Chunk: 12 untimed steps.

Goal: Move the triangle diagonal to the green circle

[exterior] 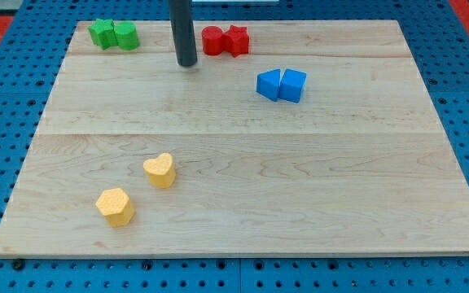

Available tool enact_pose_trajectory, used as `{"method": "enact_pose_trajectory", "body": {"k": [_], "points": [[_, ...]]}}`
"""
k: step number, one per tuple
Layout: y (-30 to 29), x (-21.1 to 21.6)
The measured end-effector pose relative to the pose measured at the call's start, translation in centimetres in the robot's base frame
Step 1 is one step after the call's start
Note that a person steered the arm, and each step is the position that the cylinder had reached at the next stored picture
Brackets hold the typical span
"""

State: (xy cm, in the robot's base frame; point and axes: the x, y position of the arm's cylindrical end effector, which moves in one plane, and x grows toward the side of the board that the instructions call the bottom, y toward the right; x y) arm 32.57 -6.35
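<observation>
My tip (186,62) rests on the wooden board (300,187) near the view's top, in the gap between the green pair and the red pair, touching neither. There are no jaws to report on (the arm ends in a plain dark rod). At the view's top left sit two green blocks touching each other: a green star-like block (101,32) on the left and the green circle (126,35) on its right, the latter lying left of and slightly above my tip. To the right of my tip, a red circle (212,40) and a red star-like block (236,39) touch side by side. The blue triangle (269,84) sits right of and below the red pair, well apart from the green circle, pressed against a blue cube (293,85) on its right. In the view's lower left are a yellow heart (160,170) and, below-left of it, a yellow hexagon (116,206), close together but not touching.
</observation>
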Motion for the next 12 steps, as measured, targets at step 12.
{"method": "enact_pose_trajectory", "body": {"k": [12], "points": [[-0.5,6.6]]}}
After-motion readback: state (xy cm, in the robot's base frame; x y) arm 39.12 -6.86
